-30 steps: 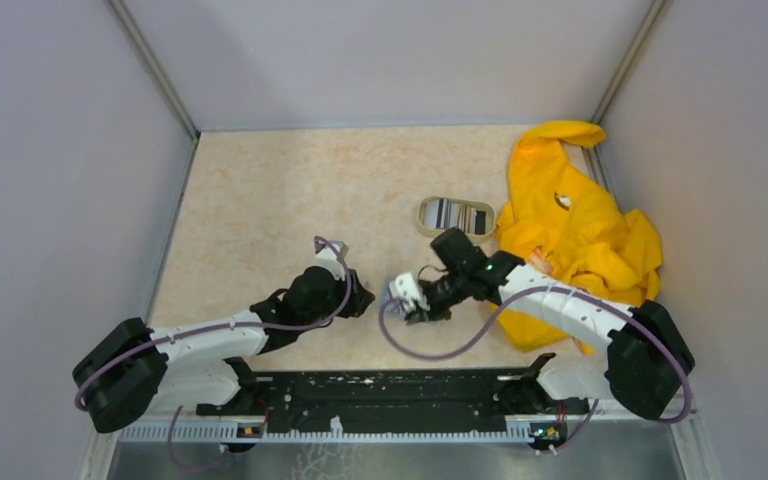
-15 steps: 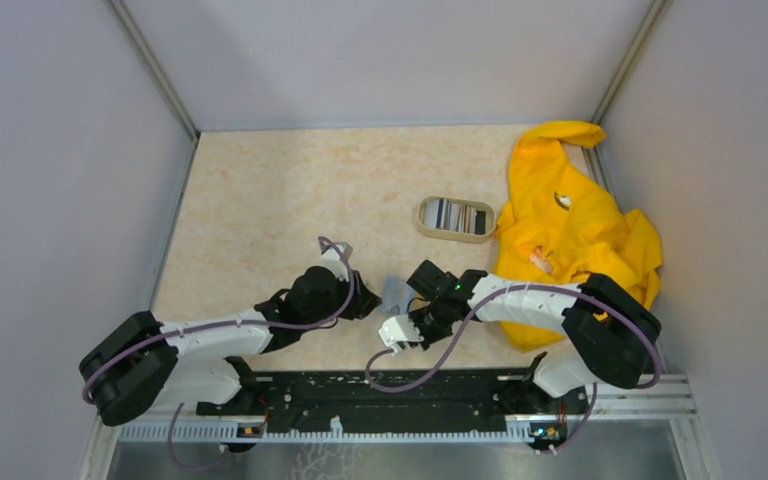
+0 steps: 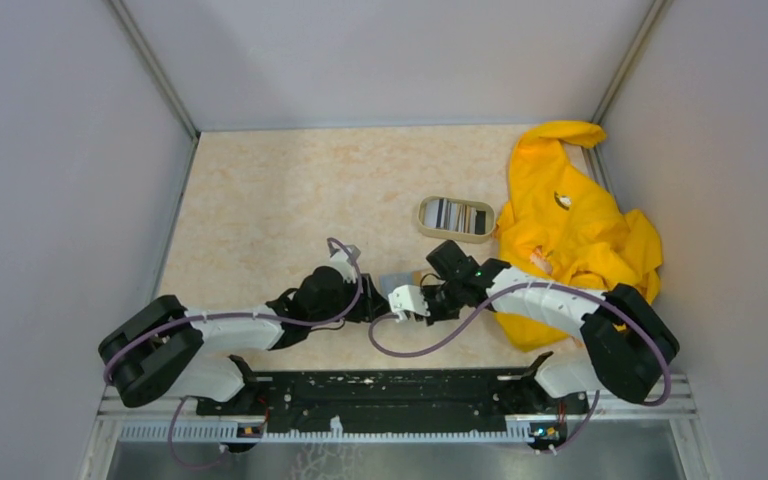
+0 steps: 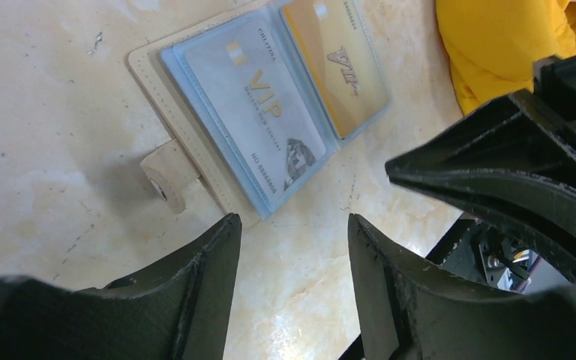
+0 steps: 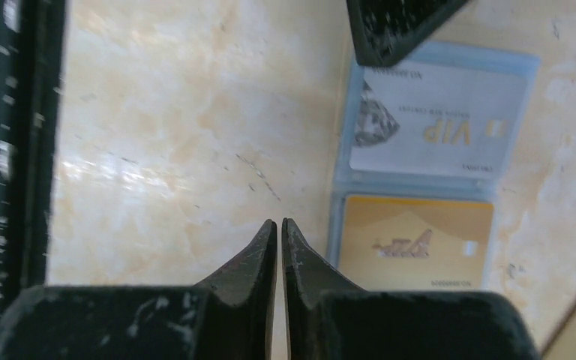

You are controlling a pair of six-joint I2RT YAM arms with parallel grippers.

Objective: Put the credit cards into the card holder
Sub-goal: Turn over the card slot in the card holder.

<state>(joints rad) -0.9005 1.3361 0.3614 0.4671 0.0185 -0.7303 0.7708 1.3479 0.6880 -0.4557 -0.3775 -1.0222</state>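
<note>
Card holder [image 4: 195, 127] lies opened flat on the table [image 3: 270, 200], near the front edge, roughly midway between the two arms. Light blue clear sleeves face up. One sleeve shows a grey card [image 4: 259, 112] printed "VIP", the one next to it a gold card [image 4: 341, 64]. The snap tab [image 4: 166, 176] sticks out from the tan edge beside the grey card.

Left gripper [image 4: 292, 225]: fingers spread apart, nothing between them, only bare table under the gap. The tips sit just short of the holder's near edge, not touching it.

Right gripper [image 5: 279, 225]: fingers pressed together, tips all but meeting, nothing visibly pinched. It hovers over bare table just beside the gold-card half of the holder. Whether it touches the table, cannot tell.

The two grippers are close together. From the right wrist view, a left finger [image 5: 397, 26] shows at the grey card's end.

Farther back: an oval dish [image 3: 423, 215] holding more credit cards [image 3: 455, 215], seen as a striped row. Its right end is just beside a crumpled yellow cloth [image 3: 570, 220] heaped along the right side of the table.
</note>
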